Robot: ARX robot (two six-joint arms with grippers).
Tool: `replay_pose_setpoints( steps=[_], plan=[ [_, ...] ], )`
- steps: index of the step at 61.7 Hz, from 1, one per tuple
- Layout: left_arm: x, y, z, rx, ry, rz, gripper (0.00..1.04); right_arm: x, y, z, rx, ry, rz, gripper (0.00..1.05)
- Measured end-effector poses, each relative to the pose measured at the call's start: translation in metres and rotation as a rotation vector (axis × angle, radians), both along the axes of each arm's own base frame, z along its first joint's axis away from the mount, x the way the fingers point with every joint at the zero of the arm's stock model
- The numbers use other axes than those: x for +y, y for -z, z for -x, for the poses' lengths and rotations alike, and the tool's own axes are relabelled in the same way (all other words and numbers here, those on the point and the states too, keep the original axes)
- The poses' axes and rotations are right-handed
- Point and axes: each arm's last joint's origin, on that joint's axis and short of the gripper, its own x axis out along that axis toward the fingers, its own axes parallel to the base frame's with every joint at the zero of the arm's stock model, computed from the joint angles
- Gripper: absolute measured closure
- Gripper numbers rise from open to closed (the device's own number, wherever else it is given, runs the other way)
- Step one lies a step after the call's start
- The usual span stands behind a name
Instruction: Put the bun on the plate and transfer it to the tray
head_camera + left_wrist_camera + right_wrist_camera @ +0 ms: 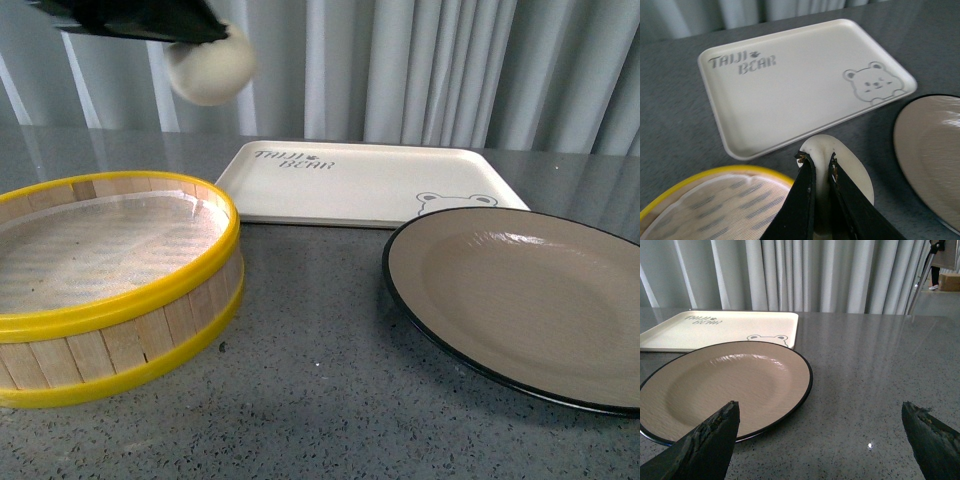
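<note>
While the bun (210, 65) is held in the air at the upper left of the front view, only a dark slab of the left gripper (212, 35) is seen there, cut off by the frame top. In the left wrist view the jaws are seen pinching the bun (855, 175) from both sides, pressed into its soft surface; its top is seen above and between the fingers (802, 200). It is seen over the grey table (330, 400), between the steamer basket (120, 300) and the tray (370, 185), touching neither. The plate (520, 290) is set just in front of the tray's bear corner, cropped at the right edge. Of the right gripper (819, 407) only two fingertips are shown, spread wide with nothing between them, low over the table beside the plate's near rim. The basket is cropped at the left.
</note>
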Motion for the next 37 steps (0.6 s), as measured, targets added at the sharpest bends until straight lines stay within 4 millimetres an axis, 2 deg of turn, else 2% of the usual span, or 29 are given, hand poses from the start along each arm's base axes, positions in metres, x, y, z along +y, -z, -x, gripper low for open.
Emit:
replay_pose_setpoints(
  steps=[3,8,11,17,25,37],
  plan=[
    [-0.011,-0.001,0.002,-0.007,0.032,0.003,1.00,0.000,0.000,0.000,0.000,0.000,0.000,0.08],
    [-0.040,0.002,0.007,-0.011,0.098,0.001,1.00,0.000,0.000,0.000,0.000,0.000,0.000,0.08],
    [-0.062,0.009,0.010,-0.004,0.151,-0.004,1.00,0.000,0.000,0.000,0.000,0.000,0.000,0.08],
    [-0.095,0.026,0.014,0.018,0.222,-0.015,1.00,0.000,0.000,0.000,0.000,0.000,0.000,0.08],
    [-0.120,0.042,0.012,0.048,0.266,-0.008,1.00,0.000,0.000,0.000,0.000,0.000,0.000,0.08],
    [-0.138,0.053,0.009,0.077,0.291,0.010,1.00,0.000,0.000,0.000,0.000,0.000,0.000,0.08]
  ],
)
